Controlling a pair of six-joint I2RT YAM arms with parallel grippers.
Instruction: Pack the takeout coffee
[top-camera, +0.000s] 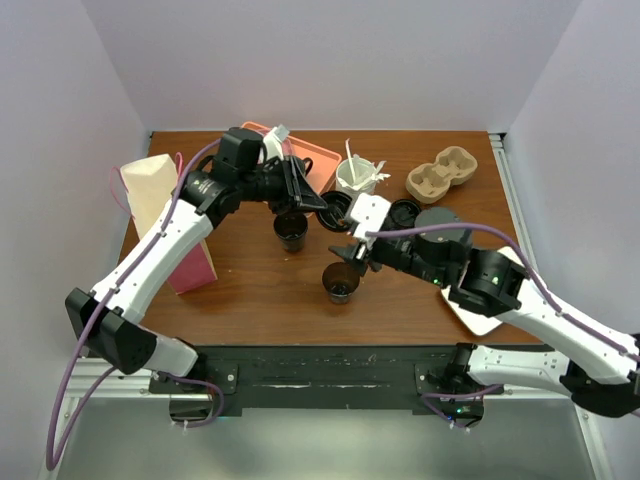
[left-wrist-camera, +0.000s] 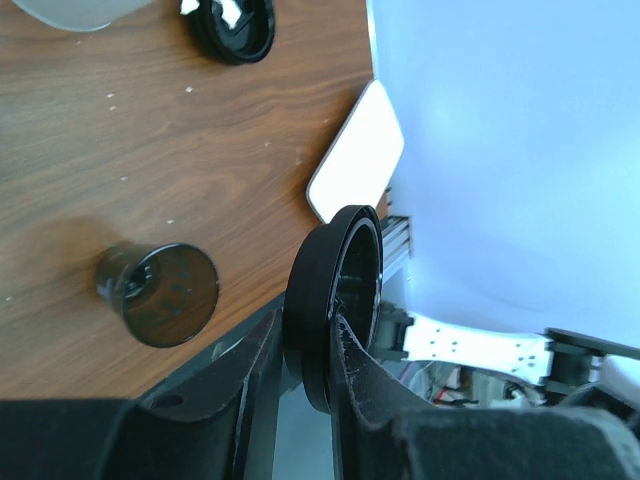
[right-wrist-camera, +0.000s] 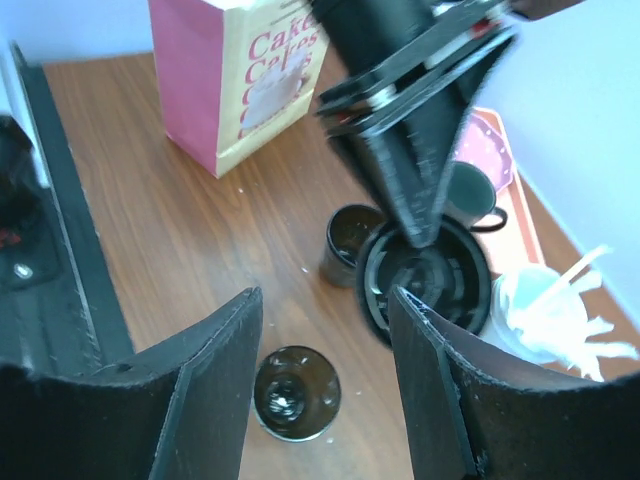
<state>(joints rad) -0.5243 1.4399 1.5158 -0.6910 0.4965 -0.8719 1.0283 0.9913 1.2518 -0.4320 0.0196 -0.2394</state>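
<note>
While my left jaws clamped the black lid (left-wrist-camera: 335, 320) on edge, kept clear for capping, my right jaws hung apart over one open black cup (top-camera: 340, 285) on the surface (top-camera: 250, 290). A second cup (top-camera: 291, 230) stood nearby, lettering unseen on either.

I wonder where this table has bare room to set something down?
Bare wood lies front left, between the pink-and-cream paper bag and the nearer open black paper cup, and back right, in front of the brown cardboard cup carrier. The middle, around the farther black cup, is crowded.
</note>
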